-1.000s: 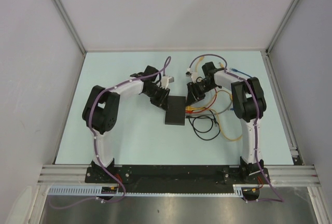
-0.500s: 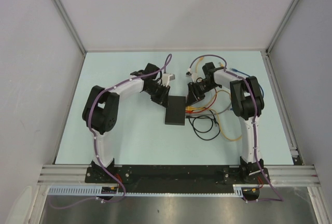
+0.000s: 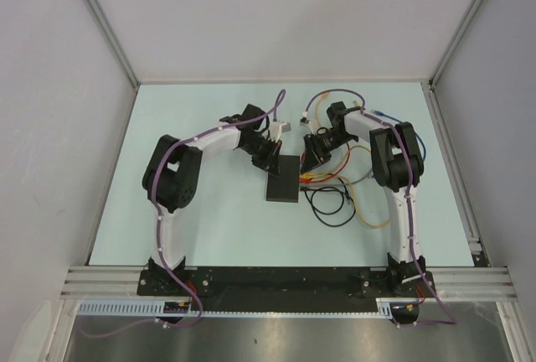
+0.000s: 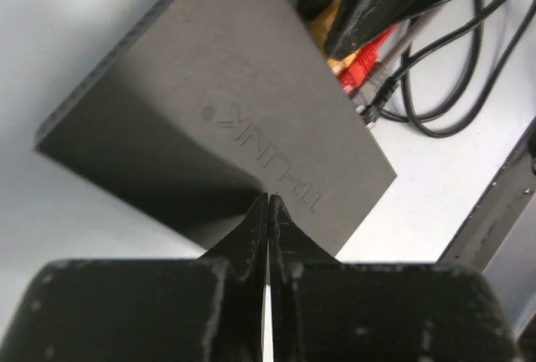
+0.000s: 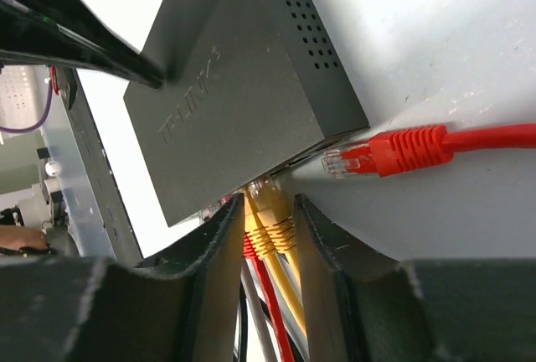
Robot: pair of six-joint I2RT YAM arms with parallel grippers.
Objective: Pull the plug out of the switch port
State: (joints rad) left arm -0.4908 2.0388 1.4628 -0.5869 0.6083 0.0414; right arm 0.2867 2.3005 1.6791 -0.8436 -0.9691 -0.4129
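Now I see the switch [image 3: 284, 179] lying long axis front-to-back, ports rightward; left gripper [image 4: 268, 211] closed empty (fingertips pressing its top), right gripper [image 5: 266, 215] straddling a yellow plug [image 5: 270, 211].

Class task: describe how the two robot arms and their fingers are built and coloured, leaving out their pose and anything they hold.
Both arms have white link segments joined by bulky black joints, on black bases. A purple cable runs along the left arm and the right arm, held by small ties. The left fingers and right fingers are matte black, tapering and slightly scuffed.

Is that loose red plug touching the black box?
Apart. The right wrist view shows the red plug lying on the table, a pale gap before the black box.
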